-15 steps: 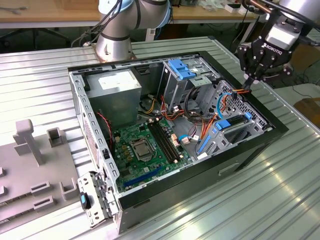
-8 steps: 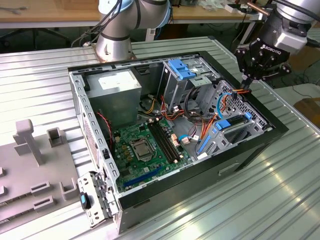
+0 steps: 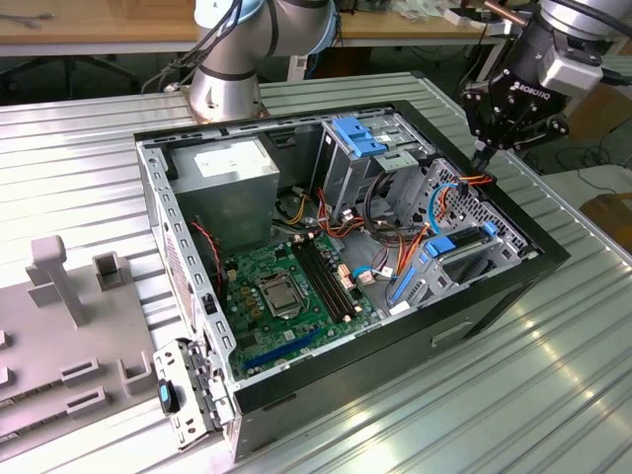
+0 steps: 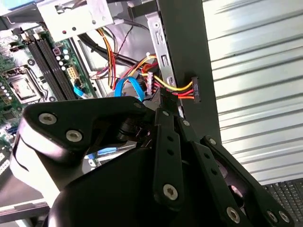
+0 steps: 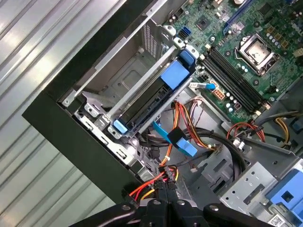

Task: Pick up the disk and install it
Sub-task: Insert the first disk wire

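Observation:
My gripper [image 3: 482, 158] hangs over the open computer case [image 3: 494, 296], above its edge on the exterior view's right. Its fingers are shut beside the black connector [image 5: 164, 183] of a red, yellow and orange power cable [image 4: 180, 87]; in the second wrist view the connector [image 4: 195, 90] sticks out past the fingertips. The disk [image 5: 118, 126] lies edge-on inside the drive cage below the gripper, its bright blue rail ends showing. The exterior view shows those blue rails [image 3: 439, 245] in the cage by the case's front corner. A blue data cable [image 5: 182, 142] runs between disk and gripper.
The green motherboard [image 3: 286, 286] fills the case floor. A grey power-supply box [image 3: 232, 163] sits at the back, and a blue latch [image 3: 357, 136] tops the upper bay. Grey fixtures [image 3: 59, 286] stand on the ribbed metal table at the exterior view's left. The arm's base [image 3: 227, 79] stands behind the case.

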You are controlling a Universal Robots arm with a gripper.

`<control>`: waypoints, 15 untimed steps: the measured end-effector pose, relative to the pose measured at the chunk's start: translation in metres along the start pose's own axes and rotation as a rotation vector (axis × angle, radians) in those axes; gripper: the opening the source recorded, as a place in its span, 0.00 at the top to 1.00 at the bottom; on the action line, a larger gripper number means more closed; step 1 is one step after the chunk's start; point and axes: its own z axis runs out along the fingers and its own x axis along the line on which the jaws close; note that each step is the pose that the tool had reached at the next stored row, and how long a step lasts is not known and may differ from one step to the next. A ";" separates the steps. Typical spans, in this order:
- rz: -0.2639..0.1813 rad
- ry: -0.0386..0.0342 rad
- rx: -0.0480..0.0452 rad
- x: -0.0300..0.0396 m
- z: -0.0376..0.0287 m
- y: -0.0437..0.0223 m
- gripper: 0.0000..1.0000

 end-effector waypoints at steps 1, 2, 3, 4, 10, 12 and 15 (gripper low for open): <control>-0.015 -0.0008 0.0000 -0.0003 0.0001 -0.0003 0.89; -0.030 -0.0015 0.0000 -0.0004 0.0002 -0.0004 0.89; -0.082 -0.0039 -0.0003 -0.0006 0.0005 -0.0009 0.89; -0.110 -0.0053 -0.0003 -0.0005 0.0008 -0.0014 0.89; -0.216 -0.0103 -0.0006 0.0051 0.0023 -0.0110 0.89; -0.271 -0.0129 -0.0008 0.0051 0.0028 -0.0110 0.89; -0.366 -0.0175 -0.0010 0.0051 0.0041 -0.0109 0.89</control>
